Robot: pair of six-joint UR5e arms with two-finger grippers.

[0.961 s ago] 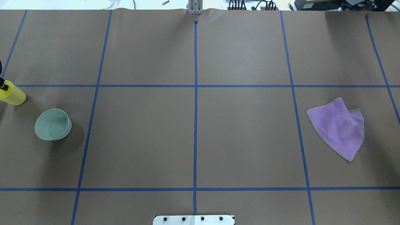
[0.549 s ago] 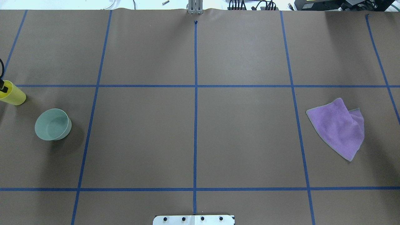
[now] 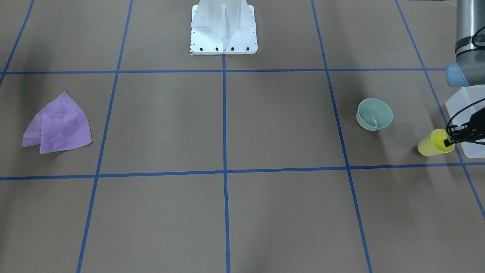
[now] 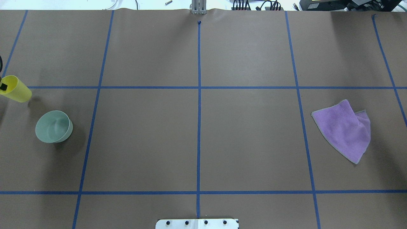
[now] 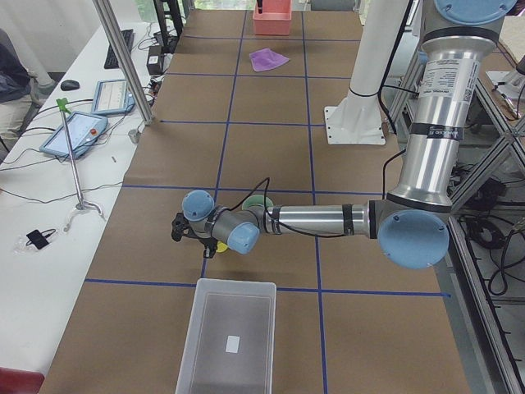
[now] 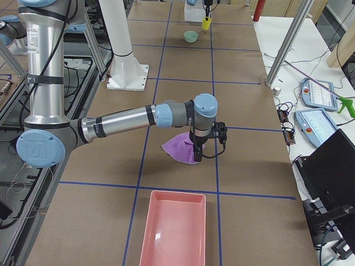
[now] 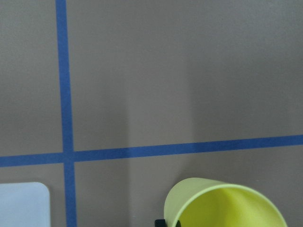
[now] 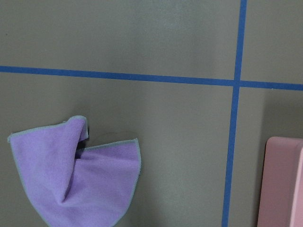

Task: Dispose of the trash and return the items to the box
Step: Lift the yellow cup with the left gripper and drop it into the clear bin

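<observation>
The yellow cup (image 3: 435, 144) hangs tilted just above the table at its left end, also in the overhead view (image 4: 17, 90) and the left wrist view (image 7: 222, 203). My left gripper (image 3: 450, 140) is shut on its rim, one finger inside. The mint-green bowl (image 3: 374, 113) stands upright on the table near it (image 4: 53, 126). The translucent box (image 3: 467, 113) lies right beside the cup, past the table's end line (image 5: 225, 336). My right gripper (image 6: 198, 154) hovers over a purple cloth (image 6: 178, 151); it is open.
The purple cloth (image 4: 345, 128) lies crumpled at the table's right end (image 8: 80, 184). A pink tray (image 6: 173, 230) lies beyond it, its edge in the right wrist view (image 8: 284, 184). The white robot base (image 3: 223, 30) stands at the middle of the near edge.
The yellow cup in my left gripper has risen and shifted away from the robot, tilting further. The bowl and the cloth have not moved.
</observation>
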